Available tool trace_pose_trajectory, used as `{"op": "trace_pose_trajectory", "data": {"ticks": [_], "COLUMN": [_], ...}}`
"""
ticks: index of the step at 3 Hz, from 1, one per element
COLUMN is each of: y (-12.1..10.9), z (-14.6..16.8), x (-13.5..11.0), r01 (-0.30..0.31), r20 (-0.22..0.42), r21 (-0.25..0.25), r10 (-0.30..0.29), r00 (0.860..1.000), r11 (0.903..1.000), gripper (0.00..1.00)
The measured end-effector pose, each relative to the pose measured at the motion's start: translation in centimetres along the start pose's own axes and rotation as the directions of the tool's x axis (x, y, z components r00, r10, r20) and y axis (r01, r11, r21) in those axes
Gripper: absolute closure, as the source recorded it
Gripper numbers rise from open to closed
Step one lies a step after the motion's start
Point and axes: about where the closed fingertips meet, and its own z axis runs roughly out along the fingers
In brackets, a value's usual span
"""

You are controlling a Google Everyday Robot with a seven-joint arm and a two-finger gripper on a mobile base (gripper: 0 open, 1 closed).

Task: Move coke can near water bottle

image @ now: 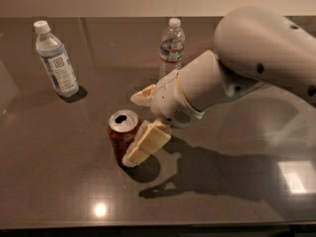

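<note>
Far left, standing upright near the back of the dark glossy table, there's a clear bottle with a large pale blue-white label and a white cap, casting a small shadow to its right.

Moving in toward the middle, here's the coke can, upright, its silver top and open mouth facing up and its red side showing below. It sits out in the front half of the table, well apart from both bottles.

And right at the can is the gripper. Its two cream fingers are spread apart. One lies low in front, against the can's right side, its tip down by the can's base. The other sits behind and above the can, with a gap between them. The can is bracketed between the two and not squeezed. Whether the near finger actually touches the can can't be made out.

Behind the gripper, toward the back edge, stands the water bottle, upright, with a white cap and a narrow red and dark band; its lower part is hidden by the wrist.

To the right, the bulky white arm reaches in from the upper right corner, throwing a dark shadow across the table.
</note>
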Motion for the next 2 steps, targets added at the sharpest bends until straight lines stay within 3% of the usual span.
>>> {"op": "trace_pose_trajectory", "data": {"ticks": [2], "y": [-0.1], "z": [-1.2], "x": [-0.8], "r01": [-0.022], "r20": [0.079], "r21": [-0.029], "r10": [0.025], "r00": [0.997], "r11": [0.9993], "gripper": [0.59]}}
